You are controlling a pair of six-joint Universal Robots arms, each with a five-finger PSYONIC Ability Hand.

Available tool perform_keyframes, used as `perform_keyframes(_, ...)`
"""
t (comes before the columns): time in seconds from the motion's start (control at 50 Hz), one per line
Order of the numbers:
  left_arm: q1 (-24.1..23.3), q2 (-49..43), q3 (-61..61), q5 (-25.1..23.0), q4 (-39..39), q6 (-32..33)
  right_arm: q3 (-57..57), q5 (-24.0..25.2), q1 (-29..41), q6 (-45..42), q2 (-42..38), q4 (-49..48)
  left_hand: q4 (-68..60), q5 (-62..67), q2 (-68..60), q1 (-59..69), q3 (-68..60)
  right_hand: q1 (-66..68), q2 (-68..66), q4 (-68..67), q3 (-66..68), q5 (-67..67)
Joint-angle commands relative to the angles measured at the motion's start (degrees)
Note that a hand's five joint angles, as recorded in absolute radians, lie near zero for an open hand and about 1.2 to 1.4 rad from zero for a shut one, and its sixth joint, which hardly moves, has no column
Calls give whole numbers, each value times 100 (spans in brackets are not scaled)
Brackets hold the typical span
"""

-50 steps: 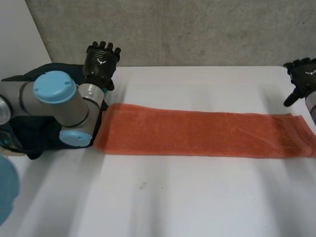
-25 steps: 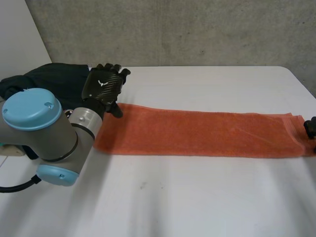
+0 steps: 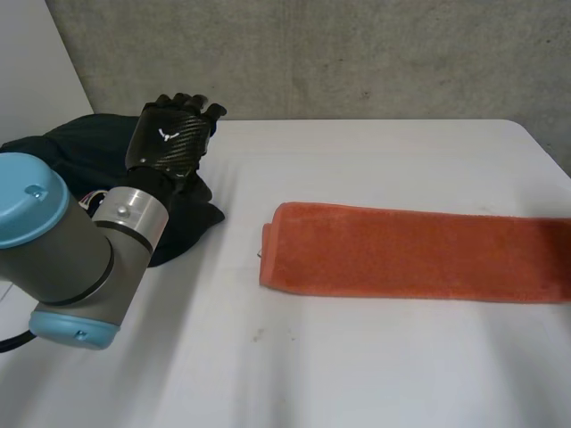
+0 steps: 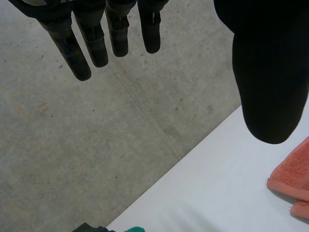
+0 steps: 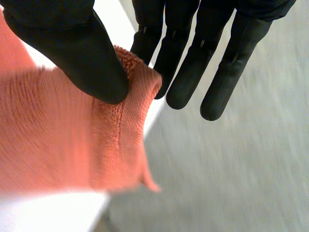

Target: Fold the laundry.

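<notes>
Right wrist view: towel (image 5: 63, 140) in hand (image 5: 72, 48)

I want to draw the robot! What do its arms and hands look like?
Draw the left arm as fat grey tubes with light-blue round caps and a silver wrist ring. The left hand is black and woven-looking, with a small white mark on its back. The right hand has smooth, rounded black fingers.

One orange towel (image 3: 410, 252) and one dark cloth heap (image 3: 80, 147).
</notes>
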State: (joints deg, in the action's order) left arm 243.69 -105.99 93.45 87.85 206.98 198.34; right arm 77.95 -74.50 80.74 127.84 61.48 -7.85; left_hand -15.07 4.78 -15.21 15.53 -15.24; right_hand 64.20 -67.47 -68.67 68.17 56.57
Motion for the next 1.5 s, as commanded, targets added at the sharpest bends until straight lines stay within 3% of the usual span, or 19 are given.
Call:
perform_keyframes(0.02,46,210,234,4,0,-6,150,383,2083,513,215,-436,65,-36,79,-111,82,1580,-1253,-1133,1183,1343)
perform_keyframes(0.18,64,263,437,4,0,-6,54,674,4253,549,-714,-849,116,-86,129,-161,133,1580,-1253,-1133,1183,1343)
perform_keyframes(0.28,29,193,463,4,0,-6,-148,473,4819,514,-1454,-955,133,-103,146,-178,150,1580,-1253,-1133,1183,1343)
perform_keyframes(0.36,-15,149,419,4,9,-6,-88,-360,4802,601,-1464,-885,150,-120,163,-195,167,-5057,5384,5505,-5454,-5294)
perform_keyframes(0.4,-67,114,384,-5,18,-6,9,-669,4775,742,-1315,-885,150,-120,163,-195,167,-5420,5747,5867,-5817,-5657)
perform_keyframes(0.46,-269,70,279,-5,53,2,369,-1013,4487,1338,-657,-867,150,-120,163,-195,167,-5420,5747,5867,-5817,-5657)
perform_keyframes(0.58,-533,61,15,4,62,-6,1343,-664,2967,2481,601,-622,183,-154,196,-229,200,-5420,5747,5867,-5817,-5657)
perform_keyframes(0.72,-981,-245,-266,13,62,-6,2118,-495,2210,2150,558,-428,183,-154,196,-229,200,-5195,5522,5642,-5592,-5432)
perform_keyframes(0.78,-1061,-387,-319,30,62,-6,2408,-504,1814,1553,365,-436,183,-154,196,-229,200,-4070,4396,4517,-4466,-4306)
perform_keyframes(0.84,-1096,-448,-310,39,53,-6,2453,-565,1638,920,145,-445,167,-137,180,-212,184,-595,922,1043,-992,-832)
perform_keyframes(0.86,-1096,-448,-310,48,53,-6,2401,-609,1594,701,101,-497,166,-137,180,-212,183,1558,-1232,-1111,1161,1321)
perform_keyframes(0.88,-1096,-448,-293,57,53,-6,2374,-644,1585,638,101,-506,183,-154,196,-228,200,1580,-1253,-1133,1183,1343)
perform_keyframes(1.0,-1087,-317,-222,74,-8,2,1803,-1128,1812,646,189,-902,166,-137,180,-212,183,1580,-1253,-1133,1183,1343)
perform_keyframes(1.08,-1043,-28,-117,74,-9,11,1329,-1163,2716,663,391,-981,166,-137,180,-212,183,1580,-1253,-1133,1183,1343)
perform_keyframes(1.18,-903,175,32,74,-9,11,933,-796,4356,646,-36,-1043,167,-137,180,-212,184,1580,-1253,-1133,1183,1343)
perform_keyframes(1.3,-753,211,147,83,0,2,678,-293,4994,654,-794,-1034,150,-120,163,-195,167,1580,-1253,-1133,1183,1343)
perform_keyframes(1.32,-736,211,138,83,9,-6,564,-328,5012,689,-952,-1034,150,-120,163,-195,167,1170,-843,-722,773,933)
perform_keyframes(1.42,-701,141,-64,101,0,-112,519,-888,4995,1660,-858,-1043,99,-70,113,-145,116,-4900,5227,5347,-5297,-5137)
perform_keyframes(1.5,-665,-87,-493,206,-26,-471,746,-918,4383,3329,-8,-929,49,-19,62,-94,66,-5420,5747,5867,-5817,-5657)
